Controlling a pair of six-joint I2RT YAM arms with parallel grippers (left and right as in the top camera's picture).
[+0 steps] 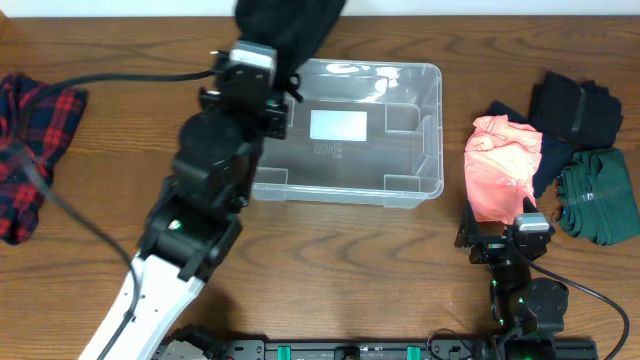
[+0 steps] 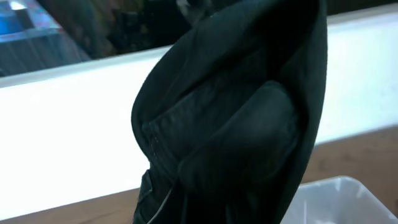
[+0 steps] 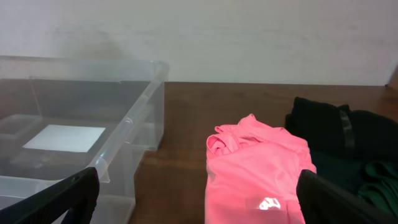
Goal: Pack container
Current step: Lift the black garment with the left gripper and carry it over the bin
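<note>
The clear plastic container (image 1: 425, 140) stands at the table's middle back, with only a white label (image 1: 338, 125) on its bottom. My left gripper (image 1: 268, 75) is shut on a black garment (image 1: 285, 25) and holds it up over the container's far left corner. In the left wrist view the black garment (image 2: 242, 124) fills the middle of the frame and hides the fingers; a container corner (image 2: 348, 199) shows below. My right gripper (image 1: 503, 232) is open and empty, low at the front right, pointing at a pink garment (image 3: 258, 168). The container (image 3: 134, 124) shows to its left.
A pink garment (image 1: 500, 165), a black garment (image 1: 575, 105), a dark navy one (image 1: 545, 165) under the pink and a dark green one (image 1: 598, 195) lie at the right. A red plaid shirt (image 1: 30, 140) lies at the far left edge.
</note>
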